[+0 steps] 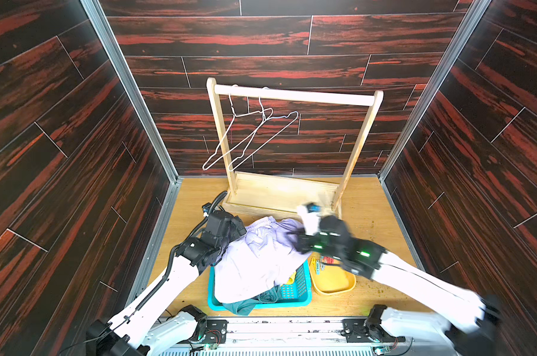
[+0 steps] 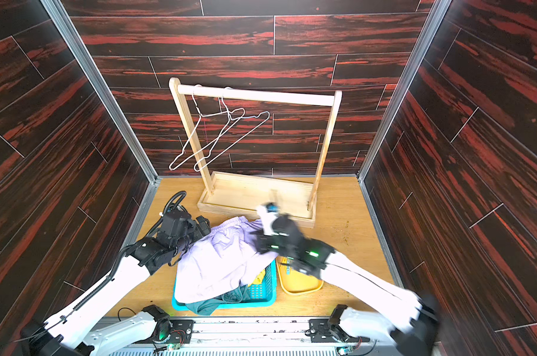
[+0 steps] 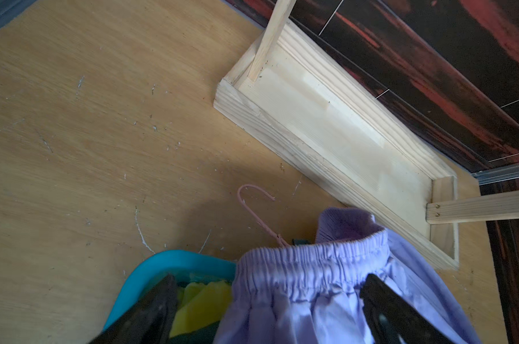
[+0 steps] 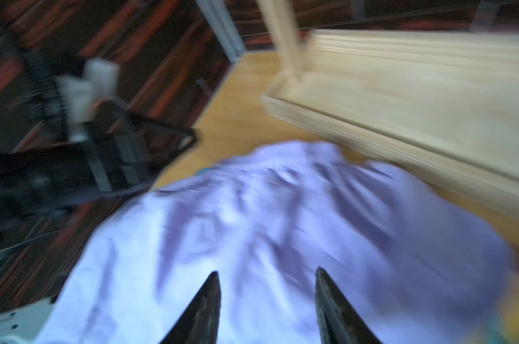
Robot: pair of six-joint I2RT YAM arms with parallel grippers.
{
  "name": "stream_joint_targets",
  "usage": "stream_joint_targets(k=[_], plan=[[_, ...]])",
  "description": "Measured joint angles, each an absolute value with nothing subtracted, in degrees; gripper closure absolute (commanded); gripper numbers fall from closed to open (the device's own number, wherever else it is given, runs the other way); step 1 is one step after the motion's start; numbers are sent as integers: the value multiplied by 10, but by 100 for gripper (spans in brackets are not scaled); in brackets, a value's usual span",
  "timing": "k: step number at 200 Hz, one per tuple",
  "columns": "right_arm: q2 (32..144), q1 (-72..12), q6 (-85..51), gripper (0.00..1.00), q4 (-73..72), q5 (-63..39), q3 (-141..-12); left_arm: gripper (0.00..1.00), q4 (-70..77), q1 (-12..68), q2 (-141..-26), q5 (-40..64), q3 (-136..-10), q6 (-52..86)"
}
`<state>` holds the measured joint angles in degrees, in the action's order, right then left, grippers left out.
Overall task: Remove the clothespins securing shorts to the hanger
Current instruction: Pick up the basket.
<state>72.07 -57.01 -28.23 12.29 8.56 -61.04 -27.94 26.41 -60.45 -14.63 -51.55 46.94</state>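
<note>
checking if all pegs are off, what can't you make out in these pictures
Clothespins in the yellow tray: count unclear in both top views, right arm covers some.
Pink hanger: only its hook shows, left wrist view; lavender shorts cover the rest.
Right wrist view: motion-blurred throughout.

Lavender shorts [image 3: 297, 297] hide most of the pink hanger [image 3: 252, 205].

Bright light; heavy right-wrist motion blur.
</note>
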Motion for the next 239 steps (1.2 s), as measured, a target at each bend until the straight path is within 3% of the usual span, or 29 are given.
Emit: stream_joint_targets(k=[72, 161, 239], plan=[[869, -581, -304, 51, -89, -22, -490, 4, -278, 236, -608, -109, -521, 468], [962, -580, -378, 57, -298, -51, -411, 5, -269, 236, -636, -84, -522, 474], [983, -577, -398, 58, -361, -65, -397, 9, -257, 234, -808, -75, -582, 480]])
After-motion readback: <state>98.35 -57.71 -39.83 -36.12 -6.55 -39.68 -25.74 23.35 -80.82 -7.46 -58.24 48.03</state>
